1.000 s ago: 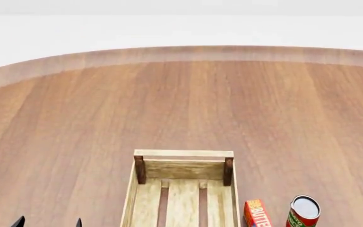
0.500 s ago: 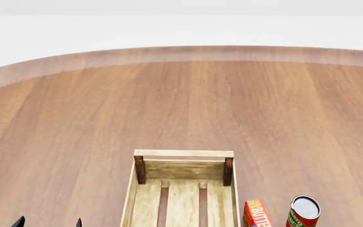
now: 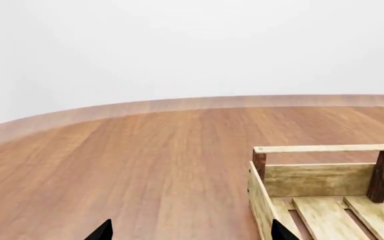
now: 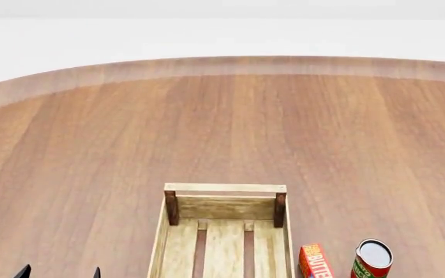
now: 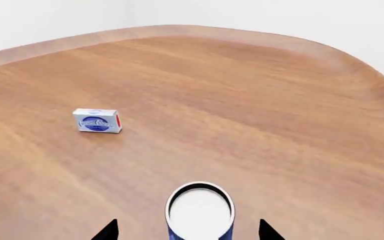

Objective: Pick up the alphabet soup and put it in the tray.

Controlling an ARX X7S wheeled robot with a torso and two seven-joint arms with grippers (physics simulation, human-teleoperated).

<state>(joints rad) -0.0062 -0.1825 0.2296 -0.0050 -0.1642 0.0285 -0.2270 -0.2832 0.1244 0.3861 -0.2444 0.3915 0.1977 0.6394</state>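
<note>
Currently, the alphabet soup [image 5: 200, 212] is seen at bottom centre, between the spread fingertips of the right gripper [image 5: 186, 231], untouched. The tray [image 4: 224, 231] is recorded at lower centre; the left gripper [image 3: 186, 231] is held wide.

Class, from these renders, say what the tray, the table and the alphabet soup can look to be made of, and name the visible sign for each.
The tray: pale unfinished-looking wood, grain on its slats, with darker corner posts.
The table: reddish-brown wood or veneer, long grain streaks, smooth satin surface.
The alphabet soup: probably metal, given its dark rimmed, pale flat top; the blue wall below looks like a printed label.
</note>
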